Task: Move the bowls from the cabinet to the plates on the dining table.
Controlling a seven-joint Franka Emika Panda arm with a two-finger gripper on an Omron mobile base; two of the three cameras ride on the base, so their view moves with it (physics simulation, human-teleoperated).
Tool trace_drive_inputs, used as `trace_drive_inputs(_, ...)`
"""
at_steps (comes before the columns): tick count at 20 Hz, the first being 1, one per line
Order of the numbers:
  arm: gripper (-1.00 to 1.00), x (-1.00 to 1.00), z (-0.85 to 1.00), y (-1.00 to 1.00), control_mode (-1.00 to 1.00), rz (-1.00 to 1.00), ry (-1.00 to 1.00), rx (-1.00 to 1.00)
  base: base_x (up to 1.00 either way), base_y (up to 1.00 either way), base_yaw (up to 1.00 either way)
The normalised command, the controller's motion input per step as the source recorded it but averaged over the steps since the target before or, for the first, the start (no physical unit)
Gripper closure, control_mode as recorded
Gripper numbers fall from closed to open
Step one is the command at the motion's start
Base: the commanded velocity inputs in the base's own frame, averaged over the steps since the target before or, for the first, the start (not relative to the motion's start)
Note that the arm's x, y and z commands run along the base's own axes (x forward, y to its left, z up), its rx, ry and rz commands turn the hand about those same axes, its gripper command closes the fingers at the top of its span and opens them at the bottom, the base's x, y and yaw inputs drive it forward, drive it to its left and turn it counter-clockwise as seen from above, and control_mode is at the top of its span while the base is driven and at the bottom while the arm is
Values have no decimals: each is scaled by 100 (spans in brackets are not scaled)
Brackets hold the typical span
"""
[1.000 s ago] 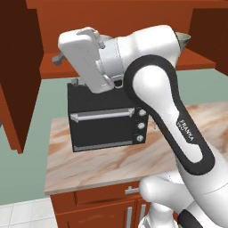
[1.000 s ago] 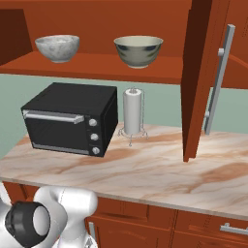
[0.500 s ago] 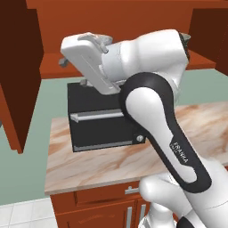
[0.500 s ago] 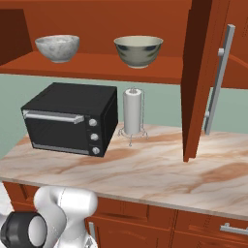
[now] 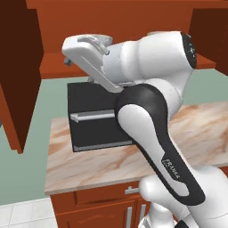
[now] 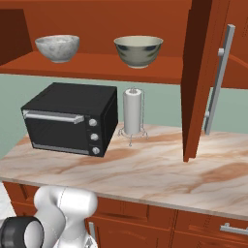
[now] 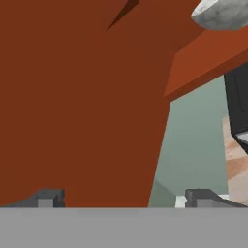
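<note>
The arm, lettered FRANKA, is swinging its hand to the right toward the open cabinet [image 6: 193,72], claw [image 7: 123,198] spread apart and empty, while both bowls [image 6: 138,51] are sitting on the cabinet shelf above the counter [image 6: 160,169].

Black oven [image 6: 70,118] beside paper-towel roll [image 6: 133,112]

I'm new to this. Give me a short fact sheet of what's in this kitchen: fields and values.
Shelf: open cabinet, two bowls apart on it
Left bowl: speckled bowl
Right bowl: patterned bowl
Counter: black oven with paper towel roll standing beside it
Pincer: open, empty, facing a cabinet door
Progress: both bowls not yet picked up
</note>
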Motion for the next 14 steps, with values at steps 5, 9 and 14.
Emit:
trace_drive_inputs(5,-100,0,15,-8,-100,-20,0,-3,0,0,0)
trace_drive_inputs(9,-100,1,1,-24,-100,-18,0,0,0,0,0)
trace_drive_inputs(14,-100,1,0,-47,-100,-9,0,1,0,0,0)
